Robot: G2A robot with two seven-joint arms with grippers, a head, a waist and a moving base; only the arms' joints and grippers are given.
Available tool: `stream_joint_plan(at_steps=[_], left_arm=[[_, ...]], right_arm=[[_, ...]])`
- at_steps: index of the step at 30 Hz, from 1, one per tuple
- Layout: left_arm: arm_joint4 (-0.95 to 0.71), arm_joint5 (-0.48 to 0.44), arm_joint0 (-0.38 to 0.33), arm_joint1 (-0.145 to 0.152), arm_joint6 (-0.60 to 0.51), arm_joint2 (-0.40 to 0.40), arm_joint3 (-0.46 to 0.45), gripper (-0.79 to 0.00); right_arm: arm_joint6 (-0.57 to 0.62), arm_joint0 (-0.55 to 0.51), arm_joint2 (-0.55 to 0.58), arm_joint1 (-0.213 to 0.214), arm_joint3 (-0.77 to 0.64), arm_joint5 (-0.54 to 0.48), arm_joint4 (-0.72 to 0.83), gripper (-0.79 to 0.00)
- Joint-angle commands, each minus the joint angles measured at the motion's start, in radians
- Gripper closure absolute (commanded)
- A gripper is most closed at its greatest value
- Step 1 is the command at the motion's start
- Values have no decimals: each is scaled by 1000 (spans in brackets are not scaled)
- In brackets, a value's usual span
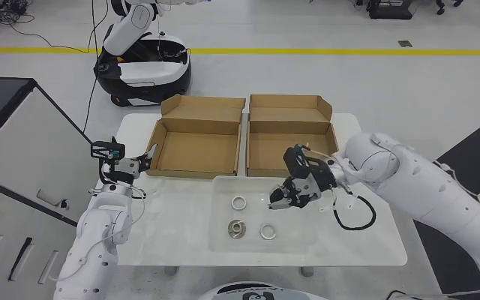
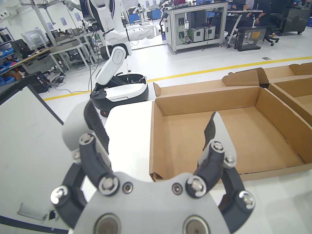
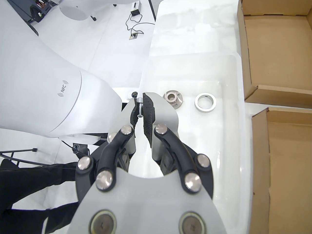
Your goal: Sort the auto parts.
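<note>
My right gripper [image 1: 279,201] hangs over the white tray [image 1: 223,184], shut on a small metal screw [image 3: 139,107] held between its pads. In the tray lie a flanged metal bushing [image 1: 237,227] and two silver rings [image 1: 238,202] [image 1: 268,232]; the right wrist view shows the bushing [image 3: 173,98] and one ring [image 3: 205,102] just beyond the fingertips. My left gripper [image 2: 151,120] is open and holds nothing, hovering at the table's left side beside the left cardboard box [image 1: 199,146].
Two open, empty cardboard boxes stand side by side behind the tray, the left box [image 2: 219,132] and the right box [image 1: 291,142]. A black cable [image 1: 352,217] hangs in a loop from my right gripper's wrist. Another robot [image 1: 142,67] stands beyond the table.
</note>
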Motion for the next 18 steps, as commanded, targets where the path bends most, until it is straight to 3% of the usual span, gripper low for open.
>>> stream_joint_plan(at_steps=[1, 9, 18], left_arm=[[0, 0, 0, 0, 0, 0, 0, -785], [0, 0, 0, 0, 0, 0, 0, -785], [0, 0, 0, 0, 0, 0, 0, -785]], right_arm=[[-15, 12, -16, 22, 10, -16, 11, 0], [-15, 32, -12, 78, -36, -16, 126, 0], [-15, 14, 68, 90, -100, -16, 214, 0]])
